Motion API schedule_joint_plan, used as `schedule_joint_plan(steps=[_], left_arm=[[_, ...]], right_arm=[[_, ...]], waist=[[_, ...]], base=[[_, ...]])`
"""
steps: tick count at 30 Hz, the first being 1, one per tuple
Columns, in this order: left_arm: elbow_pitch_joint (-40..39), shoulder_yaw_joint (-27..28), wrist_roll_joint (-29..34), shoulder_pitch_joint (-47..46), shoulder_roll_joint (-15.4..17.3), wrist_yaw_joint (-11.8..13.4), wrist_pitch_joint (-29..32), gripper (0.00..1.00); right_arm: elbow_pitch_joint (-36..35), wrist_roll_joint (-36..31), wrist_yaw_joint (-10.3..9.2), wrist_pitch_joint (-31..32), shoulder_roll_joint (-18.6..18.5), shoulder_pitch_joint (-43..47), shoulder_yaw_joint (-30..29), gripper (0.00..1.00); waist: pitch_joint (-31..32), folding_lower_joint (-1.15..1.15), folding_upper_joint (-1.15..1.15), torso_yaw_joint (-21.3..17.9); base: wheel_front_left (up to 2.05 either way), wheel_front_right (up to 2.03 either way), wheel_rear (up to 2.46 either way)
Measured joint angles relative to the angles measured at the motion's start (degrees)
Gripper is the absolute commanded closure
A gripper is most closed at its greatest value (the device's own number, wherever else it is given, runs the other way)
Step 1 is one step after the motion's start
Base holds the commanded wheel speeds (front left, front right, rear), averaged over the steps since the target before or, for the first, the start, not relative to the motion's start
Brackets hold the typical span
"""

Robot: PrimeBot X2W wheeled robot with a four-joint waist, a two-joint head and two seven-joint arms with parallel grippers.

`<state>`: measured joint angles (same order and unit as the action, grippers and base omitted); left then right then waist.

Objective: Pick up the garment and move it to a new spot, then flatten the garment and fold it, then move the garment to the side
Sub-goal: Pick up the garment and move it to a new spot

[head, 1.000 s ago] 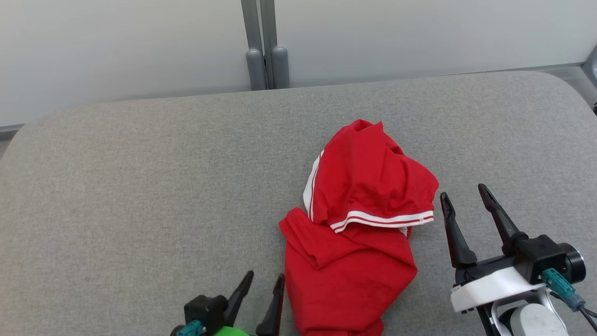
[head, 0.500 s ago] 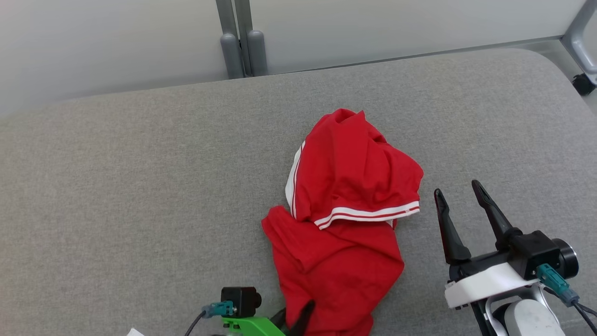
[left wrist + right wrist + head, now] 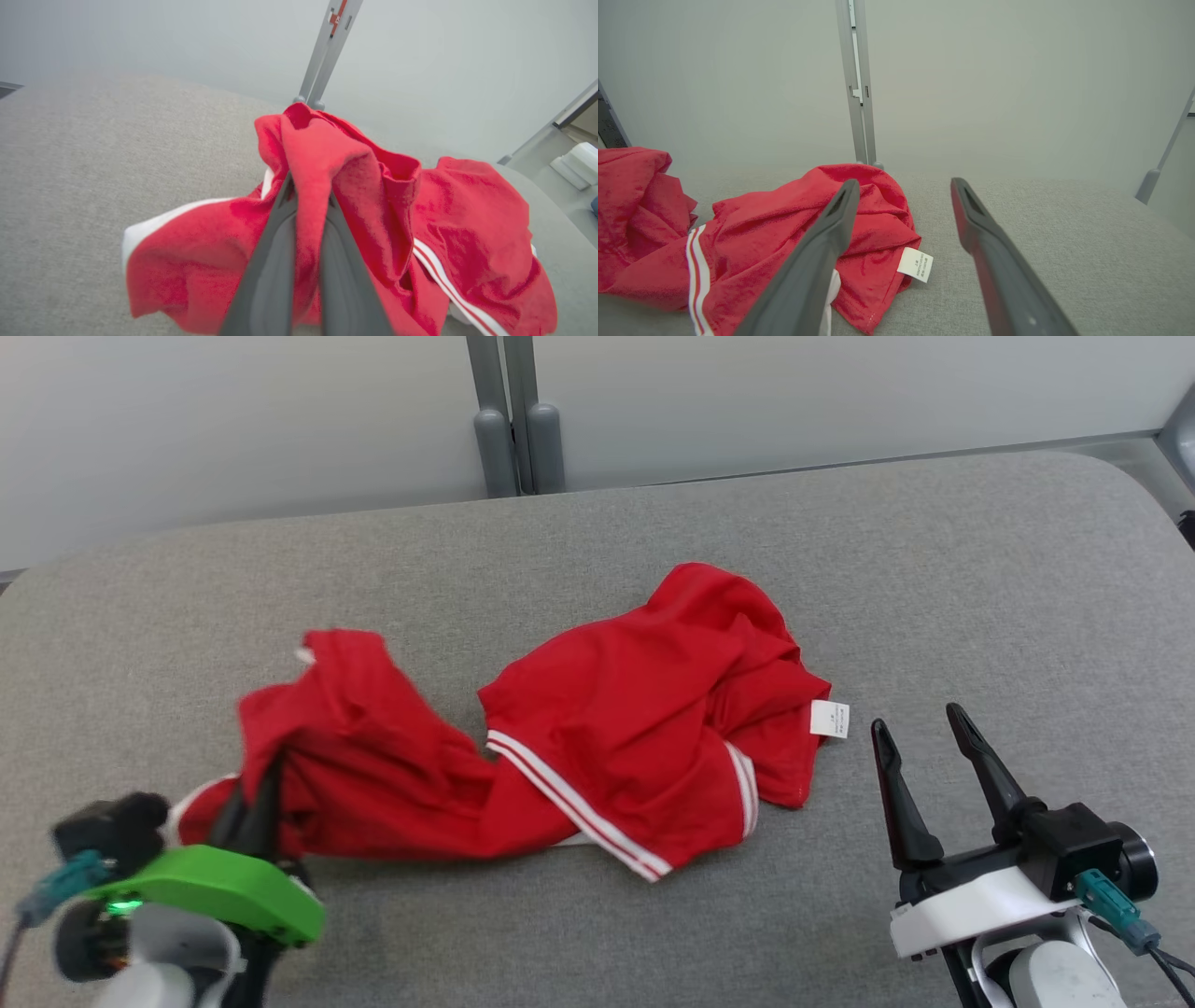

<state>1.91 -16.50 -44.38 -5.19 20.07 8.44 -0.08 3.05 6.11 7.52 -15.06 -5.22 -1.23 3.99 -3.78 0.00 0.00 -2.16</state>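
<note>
Left claw (image 3: 254,807) was pressed together, pinching a fold of the garment (image 3: 607,737) at its left end; the left wrist view showed red cloth squeezed between the fingers (image 3: 275,242). Right claw (image 3: 915,719) was spread and empty, just right of the garment near its white label (image 3: 829,719). The garment lay on the grey cushion (image 3: 597,551), stretched left to right from the left claw to near the right claw, still crumpled and with its stripes twisted.

Risks, as a judgement: the pinch looked like a thin fold, so the cloth could slip out if pulled fast. Most of the garment rested on the cushion, so drag could stretch it or tug it free. A one-point hold would also let it bunch again when set down, making the flattening harder.

Versus a second earlier: the garment was then a tight heap mid-cushion, close to the right claw, and the left claw sat spread at the heap's near-left edge. Since then the left claw had closed and gone left, pulling the heap out long. The label had come into sight. The right claw had barely changed. The head camera had shifted a little too.
</note>
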Motion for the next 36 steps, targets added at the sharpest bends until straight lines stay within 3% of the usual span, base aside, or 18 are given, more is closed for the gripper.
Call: schedule_joint_plan(steps=[5,9,15,21,25,29,31,32,34,35,36], left_arm=[[-4.7,9.5,0.4,1.0,7.9,5.4,0.0,1.0],[-2.5,15.7,1.6,1.0,13.3,8.3,-0.8,1.0],[6.8,22.2,2.1,0.6,19.1,9.7,-2.5,1.0],[15.2,26.6,1.0,-2.0,20.6,8.9,-7.3,1.0],[18.3,26.7,-0.9,-4.5,20.7,5.9,-8.1,1.0],[21.3,23.1,-1.7,-5.8,16.9,3.1,-7.6,1.0],[24.1,20.7,-1.2,-6.4,14.8,3.2,-7.1,0.99],[26.0,19.3,-0.9,-6.6,13.8,3.2,-6.7,0.93],[29.9,17.3,0.1,-7.1,12.1,3.9,-6.1,0.62],[31.5,16.8,0.3,-7.5,11.5,4.2,-6.1,0.0],[33.0,16.4,0.7,-8.1,11.0,4.4,-6.3,0.0]], right_arm=[[0.2,0.2,0.0,0.0,0.1,-0.2,0.7,0.0],[0.3,0.3,0.0,0.0,0.0,-0.3,1.1,0.0],[0.5,0.5,0.0,0.0,0.0,-0.4,1.9,0.0],[0.6,0.9,0.0,0.0,0.0,-0.6,1.8,0.0],[0.6,1.0,0.0,0.0,-0.1,-1.7,1.7,0.0],[0.8,1.0,0.0,0.0,0.0,-1.7,1.6,0.0],[1.1,1.2,0.0,0.0,0.2,-1.7,1.9,0.0],[1.3,1.2,0.0,0.0,0.2,-1.7,2.2,0.0],[1.5,1.2,0.0,0.0,0.4,-1.9,2.8,0.0],[1.6,1.2,0.0,0.0,0.4,-2.1,3.0,0.0],[1.6,1.2,0.0,0.0,0.5,-2.5,3.3,0.0]], waist=[[0.4,0.0,0.0,0.3],[0.3,0.0,0.0,0.0],[-0.2,0.0,0.0,-1.2],[-1.6,0.0,0.0,-2.0],[-2.6,0.0,0.0,-2.4],[-3.5,0.0,0.0,-2.5],[-3.7,0.0,0.0,-2.4],[-3.7,0.0,0.0,-2.4],[-3.7,0.0,0.0,-2.4],[-3.7,0.0,0.0,-2.4],[-3.7,0.0,0.0,-2.4]], base=[[0.0,0.0,0.0],[0.0,0.0,0.0],[0.0,0.0,0.0],[0.0,0.0,0.0],[0.0,0.0,0.0],[0.0,0.0,0.0],[0.0,0.0,0.0],[0.0,0.0,0.0],[0.0,0.0,0.0],[0.0,0.0,0.0],[0.0,0.0,0.0]])
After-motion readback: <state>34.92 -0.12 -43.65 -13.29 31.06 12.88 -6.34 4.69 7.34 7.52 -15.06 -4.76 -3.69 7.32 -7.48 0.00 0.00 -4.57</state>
